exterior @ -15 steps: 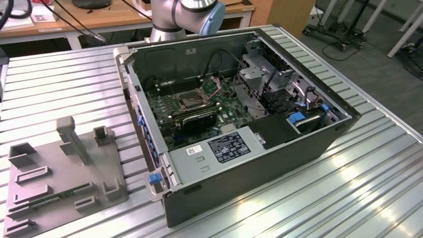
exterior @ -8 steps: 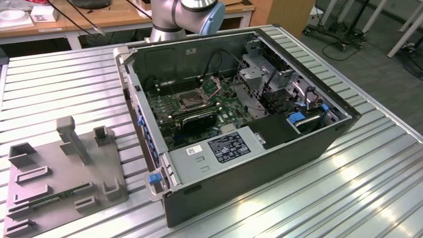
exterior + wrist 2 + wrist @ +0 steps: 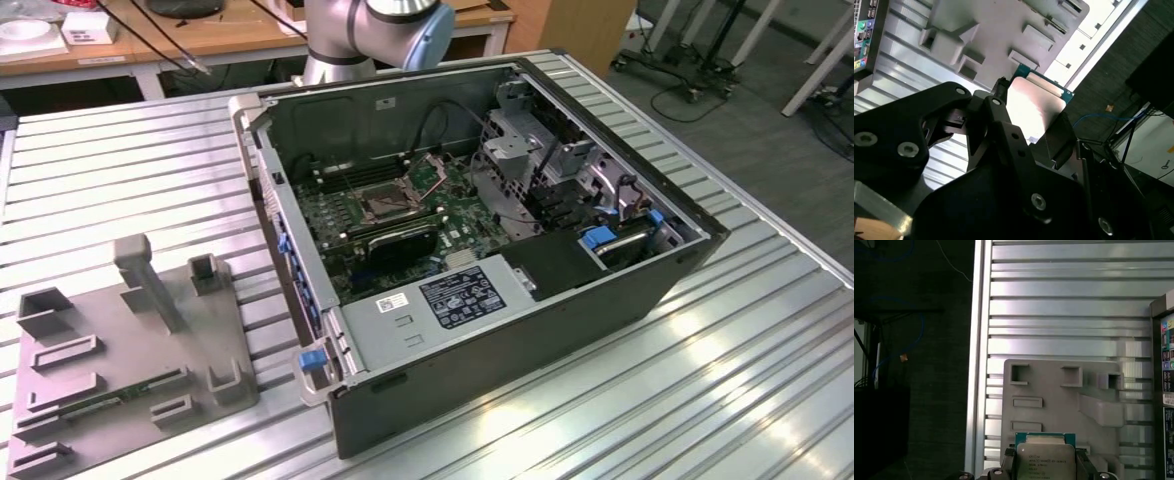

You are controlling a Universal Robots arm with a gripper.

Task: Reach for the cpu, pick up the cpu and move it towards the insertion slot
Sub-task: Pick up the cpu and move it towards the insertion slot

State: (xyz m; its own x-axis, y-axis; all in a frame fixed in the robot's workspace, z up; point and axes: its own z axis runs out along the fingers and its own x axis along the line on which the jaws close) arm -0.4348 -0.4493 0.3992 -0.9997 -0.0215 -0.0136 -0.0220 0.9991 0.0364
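Note:
My gripper (image 3: pixel 1045 466) is shut on the cpu (image 3: pixel 1045 459), a square chip with a silvery face and a green edge, pinched at two opposite sides by dark fingers (image 3: pixel 1009 461). In the second wrist view the cpu (image 3: pixel 1035 102) sits edge-held in the gripper (image 3: pixel 1029 116), high above the grey fixture plate (image 3: pixel 1004 30). The insertion slot (image 3: pixel 379 204), a square socket with a dark centre and a metal frame, lies on the green board inside the open computer case (image 3: pixel 534 300). The arm's grey and blue joint (image 3: pixel 380 25) stands behind the case.
The grey fixture plate (image 3: pixel 134 340) with raised holders lies on the ribbed metal table (image 3: pixel 694 380) at the exterior view's left and carries a thin green memory stick (image 3: pixel 120 393). In the first wrist view the plate (image 3: pixel 1064 400) is below the chip, near the table edge (image 3: pixel 978 365).

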